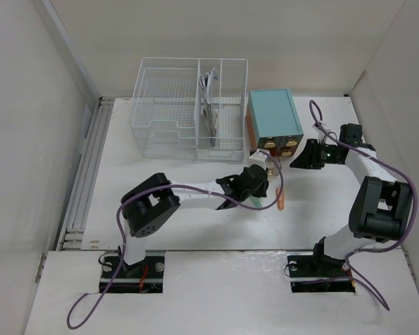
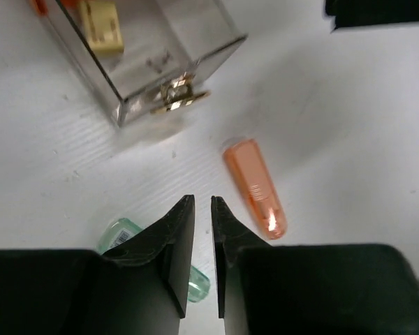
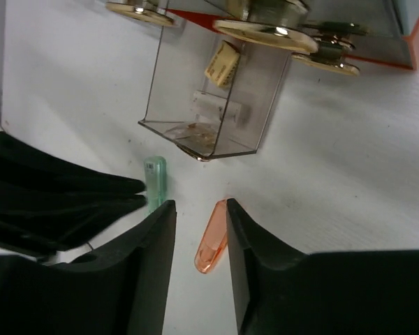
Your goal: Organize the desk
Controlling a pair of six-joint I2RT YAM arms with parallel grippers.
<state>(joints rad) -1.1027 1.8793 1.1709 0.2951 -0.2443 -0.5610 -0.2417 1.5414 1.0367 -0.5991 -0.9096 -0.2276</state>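
Top external view, looking down: the desk (image 1: 126,174), a wide matt white tabletop, fills the middle of the frame. At its upper centre stands a white wire basket (image 1: 188,108), with a teal box (image 1: 274,114) just to its right. A clear drawer (image 2: 146,56) with a gold knob (image 2: 176,98) juts out at the box's lower side. Two black grippers stand apart near the box's lower side, right of the frame's centre.

Left wrist view: the left gripper (image 2: 202,202) has its fingers drawn almost together, with a thin slit between them and nothing in it. A pale green translucent capsule (image 2: 119,234) lies on the desk, partly hidden under the finger on the left of the frame. An orange translucent capsule (image 2: 255,192) lies just right of the fingertips, apart from them. The clear drawer sits in the upper left.

Right wrist view: the right gripper (image 3: 197,208) has its fingers spread apart and holds nothing. The orange capsule lies on the desk and shows in the gap between the fingers; whether they touch it cannot be told. The green capsule lies just to the left, beside the left gripper's tips.
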